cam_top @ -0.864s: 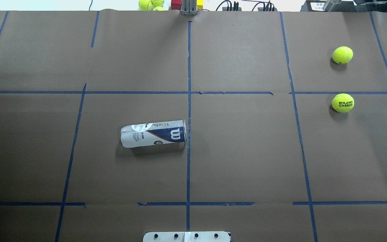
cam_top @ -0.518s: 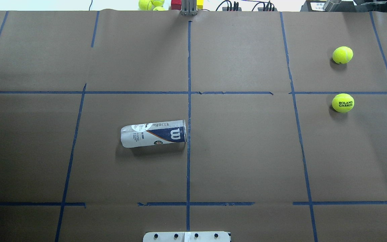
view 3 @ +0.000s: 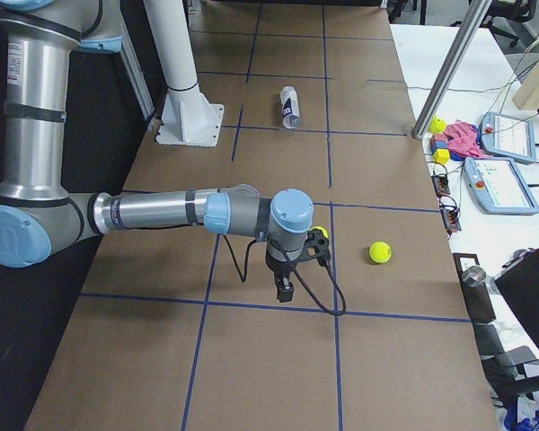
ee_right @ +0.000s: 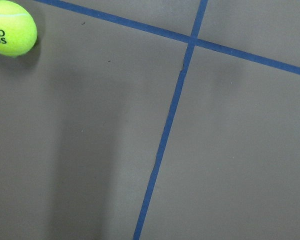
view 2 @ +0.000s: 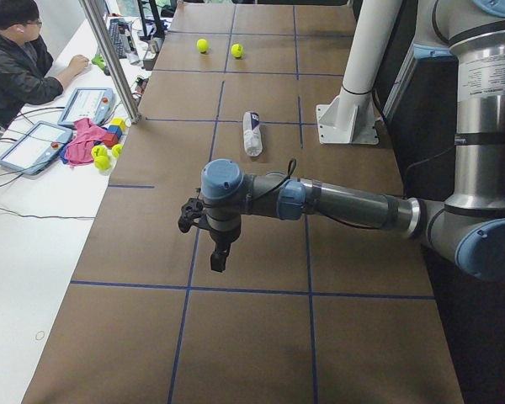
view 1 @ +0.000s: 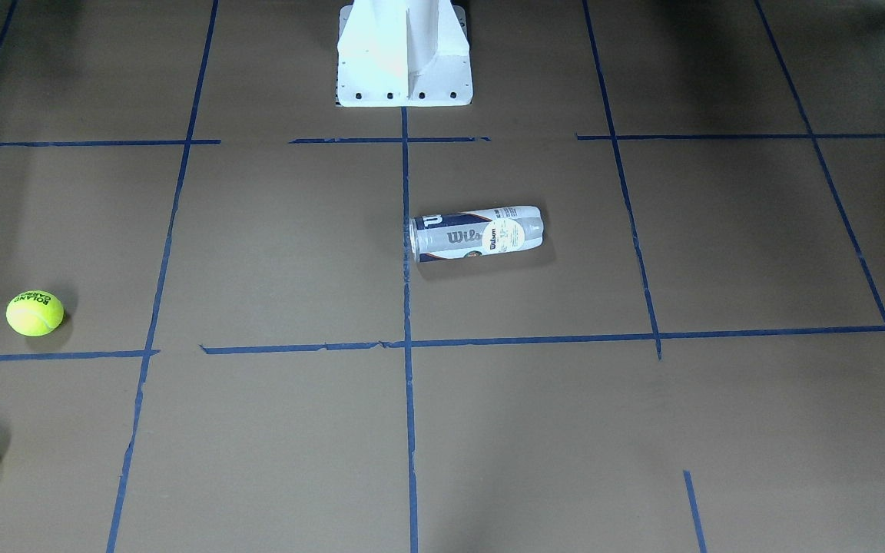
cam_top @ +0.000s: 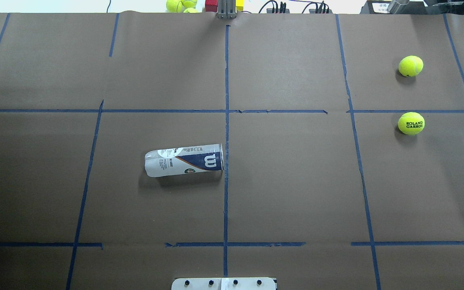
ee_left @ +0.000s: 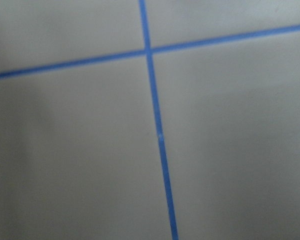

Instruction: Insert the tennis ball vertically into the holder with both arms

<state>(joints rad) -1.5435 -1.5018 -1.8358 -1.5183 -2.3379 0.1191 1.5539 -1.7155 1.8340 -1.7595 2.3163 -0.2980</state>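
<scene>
Tool L (view 2: 218,259) & tool R (view 3: 286,289): open, empty. Holder (cam_top: 183,160) flat, long axis left-right, W end rightward.

- "Wilson" reads along the side of the holder (view 1: 477,233), and again on its round cream sticker.
- A white "W" stands on the holder's navy band.
- "ROLAND GARROS" is printed in black on the tennis ball (cam_top: 411,123) well to the holder's right.

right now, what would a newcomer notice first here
The can lies on its side by the centre tape line. A plain ball and a printed ball sit far to the robot's right. The left arm and right arm reach out above the table, clear of the can.
</scene>
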